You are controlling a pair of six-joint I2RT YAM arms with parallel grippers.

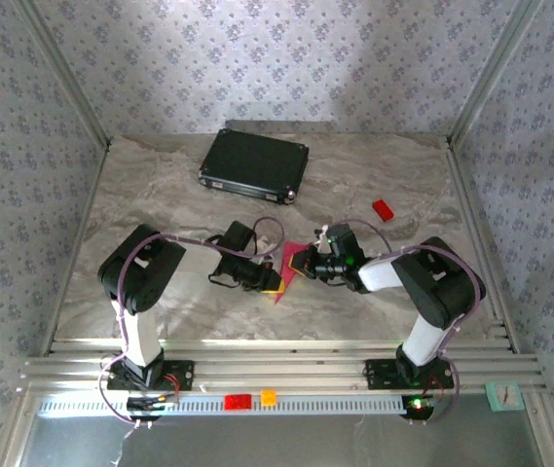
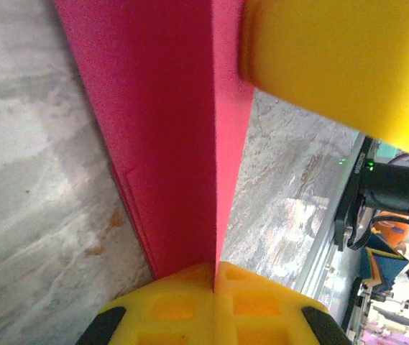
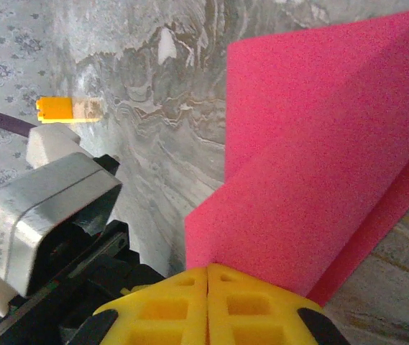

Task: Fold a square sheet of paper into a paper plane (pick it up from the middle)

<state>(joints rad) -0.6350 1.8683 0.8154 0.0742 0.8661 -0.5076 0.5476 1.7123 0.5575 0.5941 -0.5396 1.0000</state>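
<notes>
The square sheet of paper [image 1: 287, 261] is magenta-pink, folded into layers with a pointed end toward the near edge. It hangs just above the middle of the table between both arms. My left gripper [image 1: 273, 282] is shut on it; in the left wrist view the paper [image 2: 168, 129] runs up from the closed yellow fingertips [image 2: 215, 277] as a folded strip with a centre crease. My right gripper [image 1: 304, 265] is shut on the paper's other side, and its yellow fingers [image 3: 208, 272] pinch the folded paper [image 3: 319, 165]. The right gripper's finger [image 2: 333, 65] shows beside the paper.
A black case [image 1: 254, 163] lies at the back of the table. A small red block [image 1: 383, 209] sits at the right. A red block [image 1: 238, 401] and an orange cube [image 1: 269, 397] rest on the near rail. Aluminium rails run along the near edge.
</notes>
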